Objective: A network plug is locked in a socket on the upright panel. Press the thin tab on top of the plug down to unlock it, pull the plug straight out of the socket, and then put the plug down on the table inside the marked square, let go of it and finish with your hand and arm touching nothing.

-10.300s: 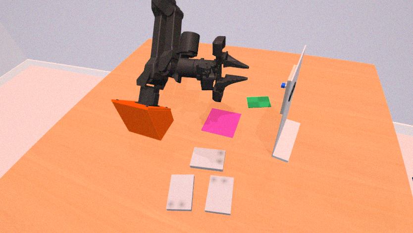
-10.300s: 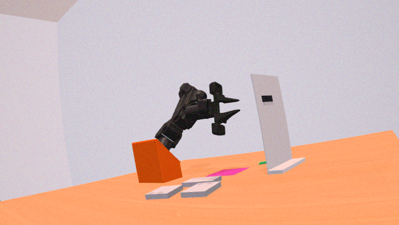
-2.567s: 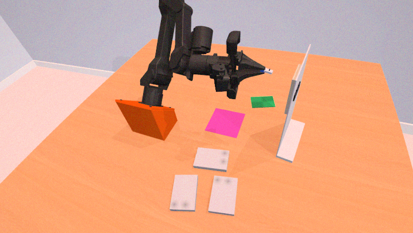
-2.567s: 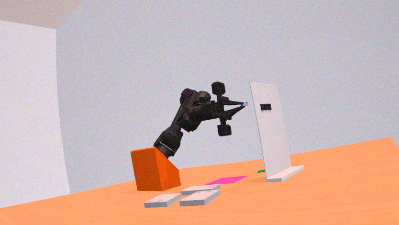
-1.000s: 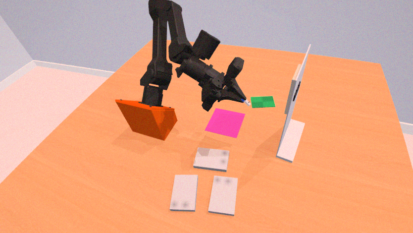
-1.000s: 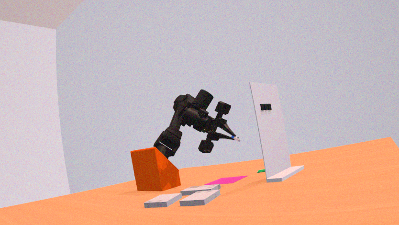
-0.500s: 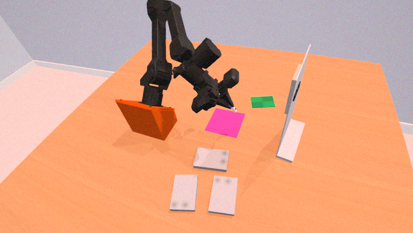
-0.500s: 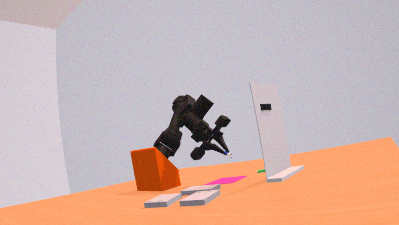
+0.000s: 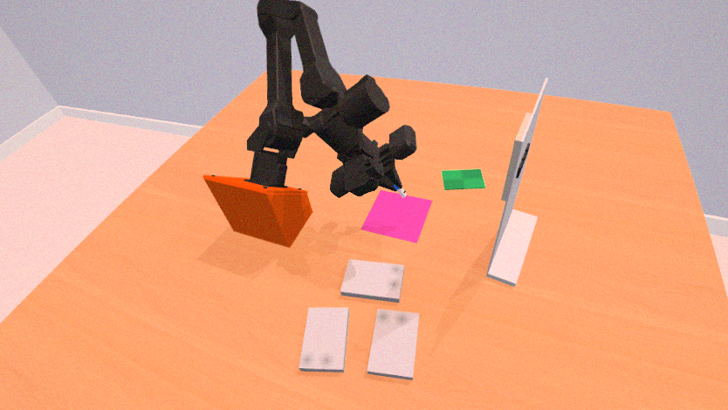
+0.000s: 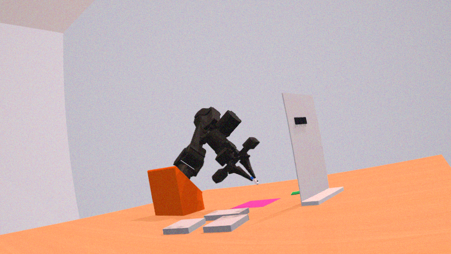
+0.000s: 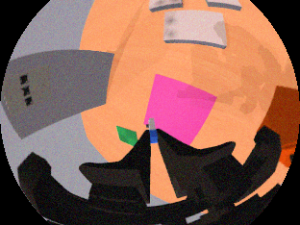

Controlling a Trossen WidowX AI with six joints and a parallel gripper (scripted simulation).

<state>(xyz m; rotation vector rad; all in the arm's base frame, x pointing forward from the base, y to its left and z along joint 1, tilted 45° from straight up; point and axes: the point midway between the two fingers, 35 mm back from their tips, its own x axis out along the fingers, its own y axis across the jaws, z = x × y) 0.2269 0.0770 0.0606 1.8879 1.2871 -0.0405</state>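
The black two-fingered gripper [image 9: 398, 187] [image 10: 253, 179] [image 11: 152, 132] is gripping the small white-and-blue plug [image 9: 401, 193] [image 10: 256, 181] [image 11: 153, 126] at its fingertips, and the plug is hanging in the air, out of the socket and above the table. The black jointed arm [image 9: 278, 71] [image 10: 197, 136] is rising from a wedge-shaped orange base [image 9: 254, 214] [image 10: 165, 192] [image 11: 285, 112] and bending over, its gripper slanting downward toward the table. Below, a flat bright pink square [image 9: 397, 216] [image 10: 257, 203] [image 11: 180, 108] is lying on the orange wood-grained table [image 9: 229, 331] [image 10: 378, 195] [image 11: 130, 91]; in the top view the plug is showing over its far edge. A smaller flat green rectangle [image 9: 463, 179] [image 10: 295, 193] [image 11: 127, 136] is lying between the pink square and the panel. The tall, thin pale grey panel [image 9: 511, 203] [image 10: 307, 151] [image 11: 82, 82] is standing upright on a flat white foot [image 9: 513, 244] [image 10: 325, 195], well apart from the gripper, with dark socket openings [image 9: 522, 160] [image 10: 300, 120] [image 11: 26, 89] showing high on it. Three flat white rectangular slabs are lying nearby, one just beside the pink square and two side by side beyond it.
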